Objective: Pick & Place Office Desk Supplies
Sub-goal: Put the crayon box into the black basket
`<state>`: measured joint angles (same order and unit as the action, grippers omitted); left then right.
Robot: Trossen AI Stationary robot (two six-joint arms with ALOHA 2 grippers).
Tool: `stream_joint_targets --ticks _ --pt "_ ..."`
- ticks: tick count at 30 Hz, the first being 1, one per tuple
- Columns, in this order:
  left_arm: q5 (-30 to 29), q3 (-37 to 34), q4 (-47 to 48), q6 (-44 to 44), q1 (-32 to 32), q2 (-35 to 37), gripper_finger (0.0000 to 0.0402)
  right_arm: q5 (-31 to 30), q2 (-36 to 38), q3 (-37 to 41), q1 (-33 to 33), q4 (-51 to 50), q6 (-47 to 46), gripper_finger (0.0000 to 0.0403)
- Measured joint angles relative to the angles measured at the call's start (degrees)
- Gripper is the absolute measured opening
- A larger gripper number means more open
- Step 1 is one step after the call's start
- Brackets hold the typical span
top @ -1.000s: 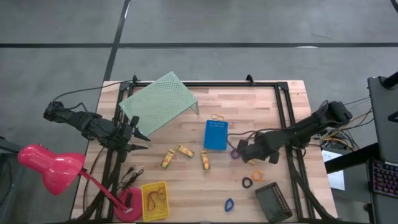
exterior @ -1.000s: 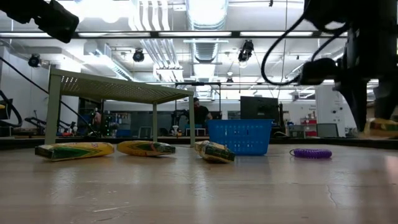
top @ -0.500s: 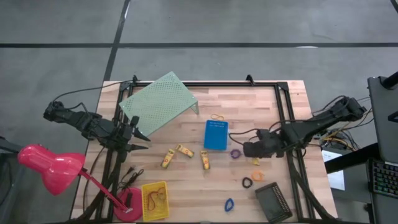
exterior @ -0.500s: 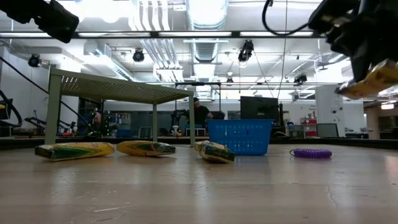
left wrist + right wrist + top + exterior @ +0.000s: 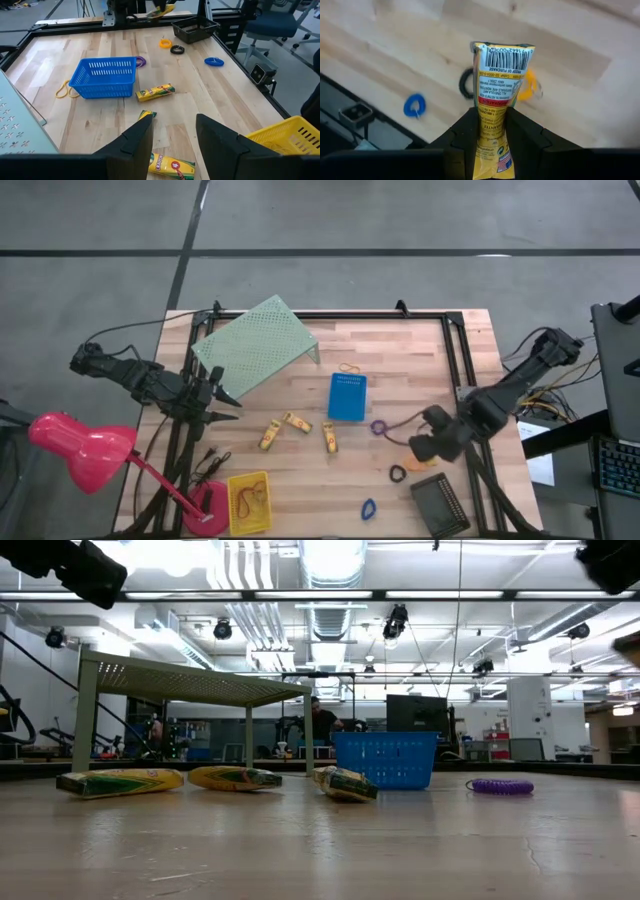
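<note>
You are losing the orange ring (image 5: 532, 86) behind the yellow packet (image 5: 494, 107); the packet's lower end is running off the picture's edge.

Readable print: one yellow packet only.
Yellow packet (image 5: 496, 107) in the right gripper (image 5: 490, 131): barcode, "PROOF OF PURCHASE" beneath it; smaller lines illegible. Table packets' lettering too small.

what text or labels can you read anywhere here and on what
"PROOF OF PURCHASE", under a barcode: on the yellow crayon packet held in the right gripper.
Barcode digits and the smaller lines below on that packet: too small to read.
Printed wrappers of the yellow packets on the wooden table, such as the one beside the blue plastic basket: too blurred to read.
Nothing else carries readable text.
</note>
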<state>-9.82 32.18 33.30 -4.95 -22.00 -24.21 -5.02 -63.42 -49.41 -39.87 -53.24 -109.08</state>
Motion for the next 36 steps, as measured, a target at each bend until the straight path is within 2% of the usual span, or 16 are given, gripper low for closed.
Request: stream_joint_targets --ticks 8,15,23,27,36 --pt "0.0 0.0 0.0 -0.02 0.0 -0.01 0.0154 -3.26 -1.62 -1.67 -12.61 0.04 -12.34 0.0091" --pt "0.0 -0.01 0.0 -0.13 0.01 -0.02 0.0154 -4.15 -8.15 -4.72 -20.77 0.13 -22.72 0.0091" --pt "0.0 0.0 0.0 -0.13 0.01 -0.02 0.0154 -3.62 -20.97 -11.22 -23.41 0.01 -26.78 0.0091" --pt "0.0 0.0 0.0 -0.11 0.0 -0.02 0.0154 -0.71 -27.57 -15.49 -23.39 -1.11 -27.1 0.0091" --pt "0.0 0.0 0.0 -0.09 0.0 0.0 0.0154 2.48 -38.65 -24.1 -23.39 -9.65 -27.93 0.0091"
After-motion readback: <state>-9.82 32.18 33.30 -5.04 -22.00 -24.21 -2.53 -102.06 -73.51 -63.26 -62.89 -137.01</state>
